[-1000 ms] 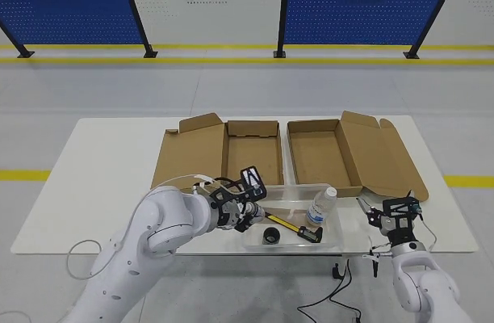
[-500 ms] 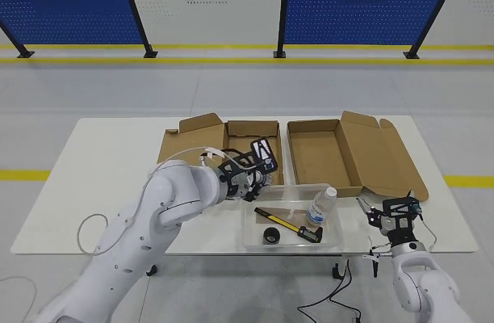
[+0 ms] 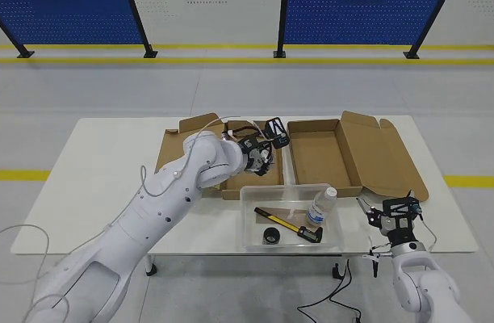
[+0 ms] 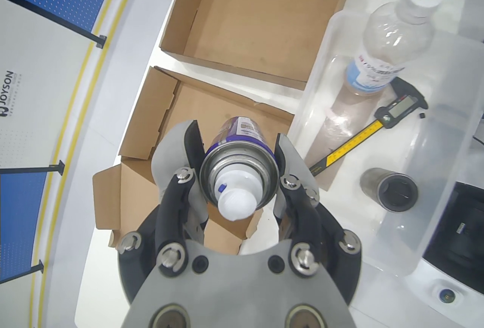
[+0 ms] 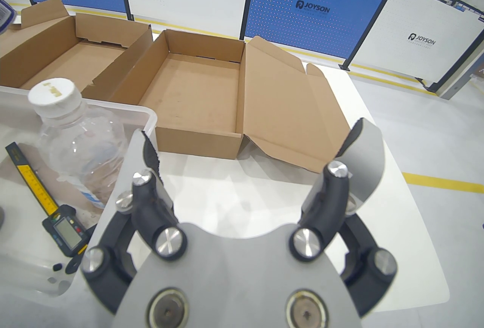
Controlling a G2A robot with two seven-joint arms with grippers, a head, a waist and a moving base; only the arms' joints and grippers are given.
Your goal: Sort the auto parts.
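Note:
My left gripper [image 4: 236,152] is shut on a spray can [image 4: 238,163] with a purple label and a white cap. It holds the can above the left cardboard box [image 4: 211,110], and the top view shows this gripper [image 3: 265,153] over that box [image 3: 251,129]. A clear plastic bin [image 3: 251,218] at the table's front holds a water bottle [image 3: 321,206], a yellow digital caliper [image 3: 287,226] and a black cylinder [image 3: 271,236]. My right gripper [image 5: 254,135] is open with nothing between its fingers, at the front right of the table [image 3: 390,211], beside the bin.
A second open cardboard box [image 3: 316,157] lies right of the first, its lid [image 3: 392,157] folded out to the right. The left box's lid [image 3: 178,153] spreads to the left. Bare white table [image 3: 94,178] extends to the left.
My left arm has carried the spray can from the bin's left end back over the left cardboard box. The right arm has stayed still.

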